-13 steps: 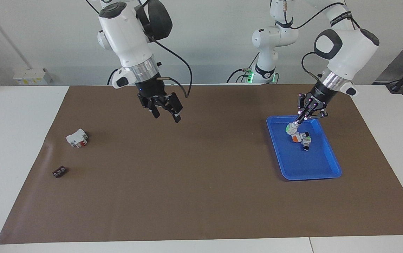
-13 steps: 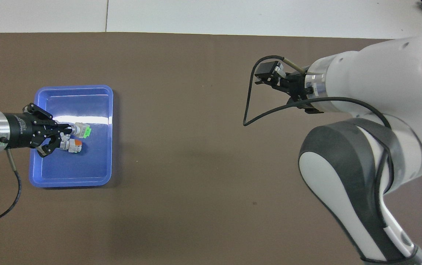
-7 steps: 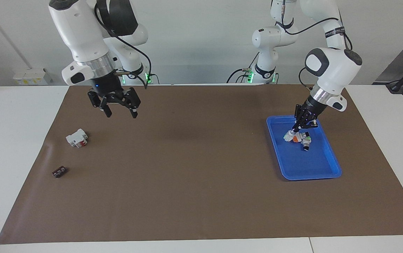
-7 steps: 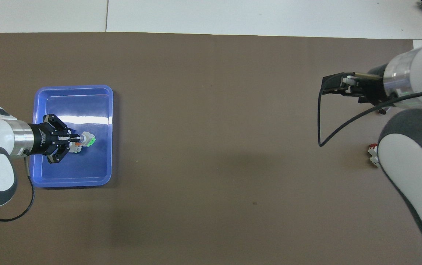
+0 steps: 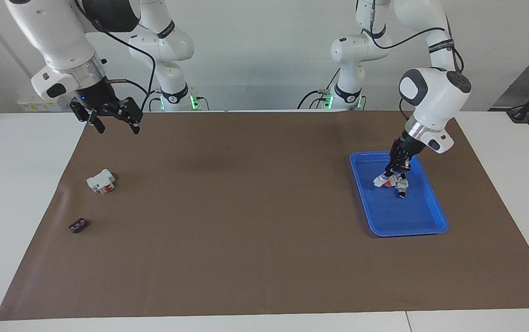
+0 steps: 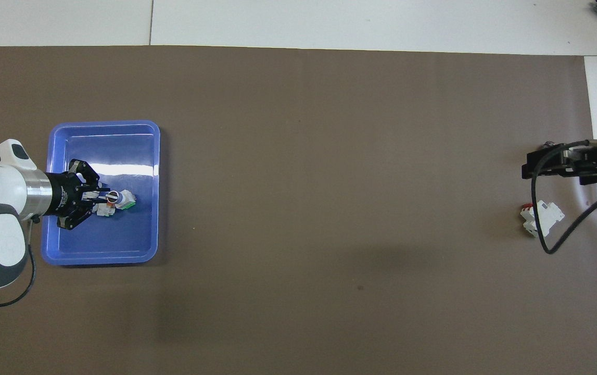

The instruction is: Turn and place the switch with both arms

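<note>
Green-ended switch [image 6: 124,198] half-hidden under left gripper [image 6: 101,198]

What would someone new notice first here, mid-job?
The bright blue tray at the left arm's end of the brown mat stands out, with the left gripper lowered into it at the green-ended switch and other small parts. The right gripper hangs open in the air near the white block with red parts.

Bright, even light from above; both views are sharp. Soft, blurred shadows lie on the brown mat [image 5: 246,230], and a white glare streak crosses the blue tray [image 6: 105,169].
</note>
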`<state>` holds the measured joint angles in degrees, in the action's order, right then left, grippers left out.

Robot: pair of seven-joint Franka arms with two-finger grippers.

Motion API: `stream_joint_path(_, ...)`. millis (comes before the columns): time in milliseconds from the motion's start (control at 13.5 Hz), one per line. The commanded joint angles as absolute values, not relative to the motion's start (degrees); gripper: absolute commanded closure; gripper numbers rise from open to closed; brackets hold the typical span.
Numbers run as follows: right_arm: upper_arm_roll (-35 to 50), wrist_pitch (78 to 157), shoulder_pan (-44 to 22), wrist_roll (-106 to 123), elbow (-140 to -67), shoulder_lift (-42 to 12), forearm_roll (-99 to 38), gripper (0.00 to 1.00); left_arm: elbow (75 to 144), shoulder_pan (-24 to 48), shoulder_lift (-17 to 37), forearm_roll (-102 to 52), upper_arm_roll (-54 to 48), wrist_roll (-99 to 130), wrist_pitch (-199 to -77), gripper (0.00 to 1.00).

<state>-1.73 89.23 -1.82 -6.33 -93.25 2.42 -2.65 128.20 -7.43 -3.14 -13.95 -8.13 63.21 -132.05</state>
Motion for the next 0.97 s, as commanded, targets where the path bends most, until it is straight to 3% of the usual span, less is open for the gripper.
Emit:
stream_joint_path(0, -2.37, 87.28, -2.02, -5.45, -95.54, 5.01, -1.49, 0.0, 117.64, -7.38, 1.04, -10.82, -8.35, 61.0, -126.15, 0.62)
stream_joint_path(223, -3.25, 88.07, -2.29, -5.01, -93.79, 3.96, -0.97, 0.0, 107.87, -5.72, 4.48, -5.92, -8.44, 57.59, -122.0, 0.62)
stream_joint_path(594, -7.28, 87.45, -7.11, -3.78, -93.43, 3.87, 1.41, 0.0, 102.76, -4.31, 3.78, -1.14, -8.61, 47.91, -120.33, 0.57)
stream_joint_path(891, -6.51, 86.4, -7.03, -3.34, -91.76, 2.91, 1.84, 0.0, 93.63, -3.17, 3.6, -0.18, -8.7, 35.63, -105.68, 0.57)
